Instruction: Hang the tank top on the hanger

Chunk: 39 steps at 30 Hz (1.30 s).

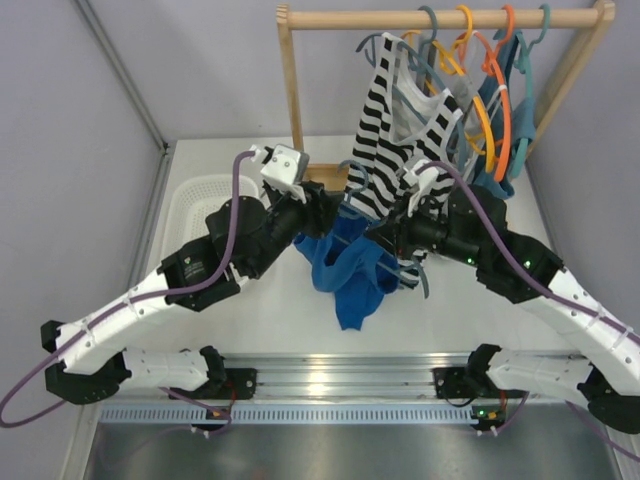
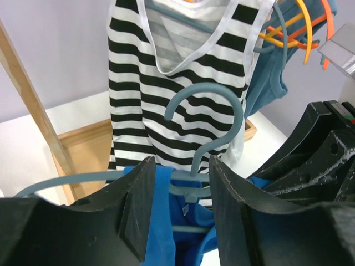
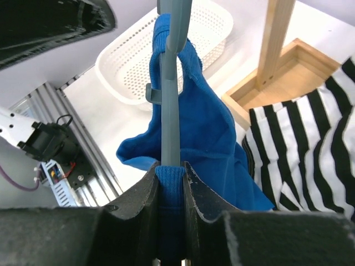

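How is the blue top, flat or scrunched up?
Scrunched up. The tank top hangs in crumpled folds on the hanger, one fold pinched with it in the right gripper.

Wooden clothes rack stands at back of white table. Black-and-white striped top, yellow hanger, orange hanger and teal top hang on its rail. White perforated basket sits at table's left.

White-and-black arms, purple cables, scuffed black gripper fingers.
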Motion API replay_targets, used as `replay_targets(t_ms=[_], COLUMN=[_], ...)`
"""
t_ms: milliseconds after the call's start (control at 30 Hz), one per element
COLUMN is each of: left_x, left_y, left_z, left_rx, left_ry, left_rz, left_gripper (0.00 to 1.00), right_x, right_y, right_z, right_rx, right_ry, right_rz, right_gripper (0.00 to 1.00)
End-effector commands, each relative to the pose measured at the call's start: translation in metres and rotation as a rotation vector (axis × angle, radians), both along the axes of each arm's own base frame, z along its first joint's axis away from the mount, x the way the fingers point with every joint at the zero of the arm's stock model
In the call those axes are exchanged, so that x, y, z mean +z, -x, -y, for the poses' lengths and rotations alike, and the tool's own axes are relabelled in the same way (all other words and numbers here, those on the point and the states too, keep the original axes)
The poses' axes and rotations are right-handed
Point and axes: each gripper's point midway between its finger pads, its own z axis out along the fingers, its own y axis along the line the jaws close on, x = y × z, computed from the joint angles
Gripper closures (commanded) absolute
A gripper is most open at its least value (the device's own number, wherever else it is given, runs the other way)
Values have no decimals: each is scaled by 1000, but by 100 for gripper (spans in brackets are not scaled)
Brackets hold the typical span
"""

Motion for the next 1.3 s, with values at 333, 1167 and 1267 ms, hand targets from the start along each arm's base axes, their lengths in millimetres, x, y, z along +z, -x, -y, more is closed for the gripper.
replay_targets(t_ms=[333,1167,1267], left_x=[67,71,70], left_y=[9,26,27], left_z=[-54,-85,-87], left_rx=[91,72,77], left_ry=[156,173,171], left_rz=[100,118,116], left_gripper=[52,53,53], right_x=[103,184,195], right_y=[-63,-143,-148], right_z=[45,43,47], right_rx=[-406,-537,-567], right_ry=[37,-42,-62], right_rz=[123,270,304], right_gripper=[100,100,100])
